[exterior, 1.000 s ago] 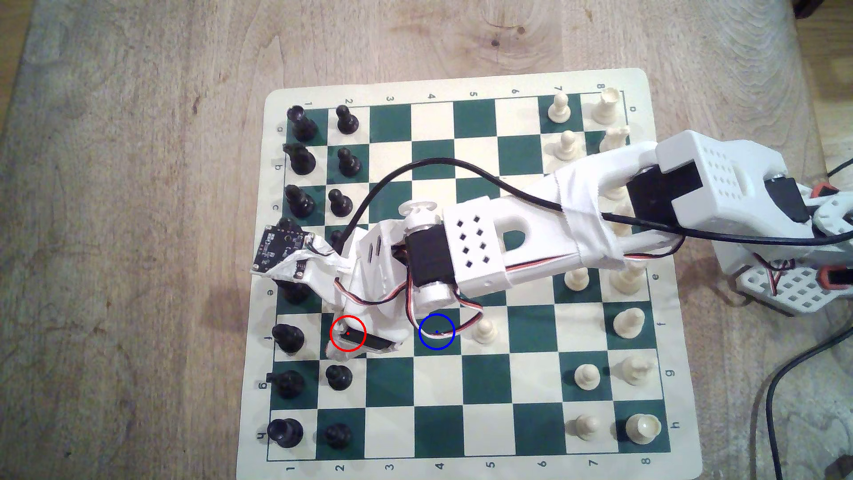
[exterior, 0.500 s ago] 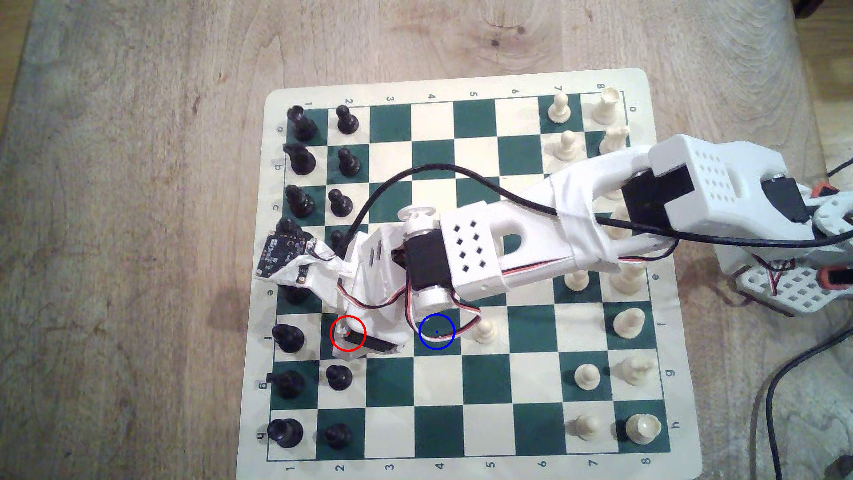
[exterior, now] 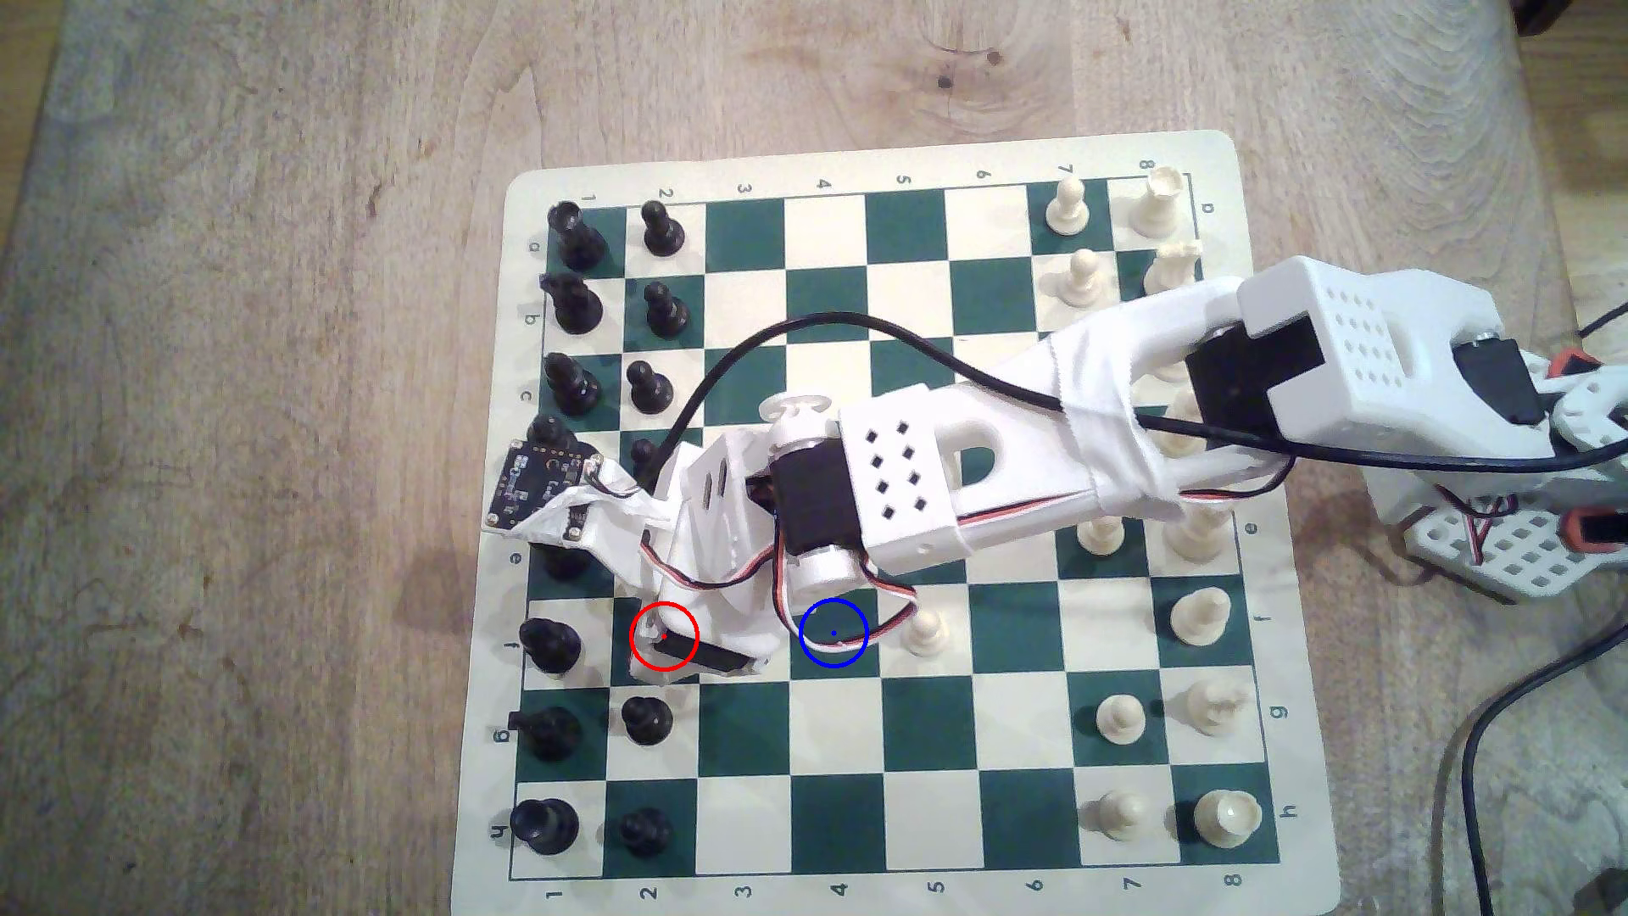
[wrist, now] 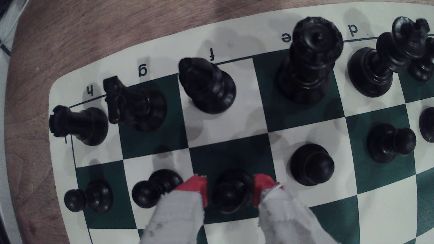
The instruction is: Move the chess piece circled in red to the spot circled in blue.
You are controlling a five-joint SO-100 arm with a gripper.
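The chess piece circled in red, a black pawn [wrist: 231, 194], stands on a dark green square between the two red-tipped fingers of my gripper [wrist: 230, 187]. The pads don't yet press against both of its sides, and the pawn still rests on the board. In the exterior view my gripper [exterior: 683, 652] covers the red ring [exterior: 664, 636] and hides the pawn. The spot circled in blue [exterior: 833, 632] is a green square two columns toward the exterior view's right, with the arm's thin wires hanging across it.
Black pawns [wrist: 312, 164] [wrist: 155, 187] stand on the squares on either side of the circled one, with taller black pieces [wrist: 206, 86] in the row behind. A cream pawn [exterior: 923, 630] stands just to the exterior view's right of the blue ring.
The arm settled slightly lower a second ago. Since half a second ago it has held still over the red ring.
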